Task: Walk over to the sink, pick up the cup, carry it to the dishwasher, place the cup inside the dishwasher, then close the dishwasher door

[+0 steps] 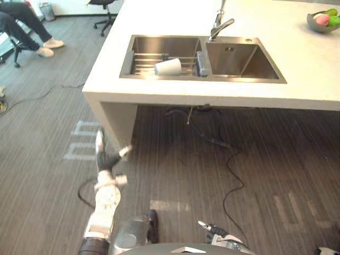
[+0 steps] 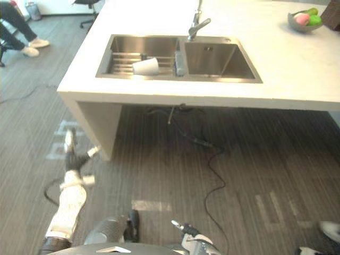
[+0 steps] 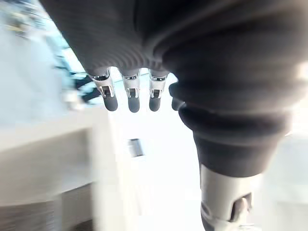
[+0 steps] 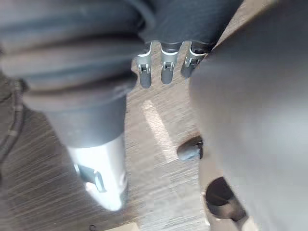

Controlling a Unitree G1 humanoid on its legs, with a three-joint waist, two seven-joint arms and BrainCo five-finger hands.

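Note:
A white cup point(image 1: 168, 66) lies on its side on a wire rack in the left basin of a steel double sink point(image 1: 234, 80), set in a pale counter point(image 1: 297, 64) ahead of me. My left hand point(image 1: 107, 159) is raised to about counter height, short of the counter's near left corner, its fingers point(image 3: 132, 96) straight and holding nothing. My right hand point(image 1: 215, 231) shows at the bottom of the eye views, low by my body, its fingers point(image 4: 163, 70) relaxed and empty. Both hands are far from the cup.
A faucet point(image 1: 218, 26) stands behind the divider between the basins, with the wire rack's grey-blue end grip beside the cup. A bowl of fruit point(image 1: 324, 20) sits at the counter's far right. A seated person point(image 1: 24, 26) and an office chair point(image 1: 103, 10) are at the far left.

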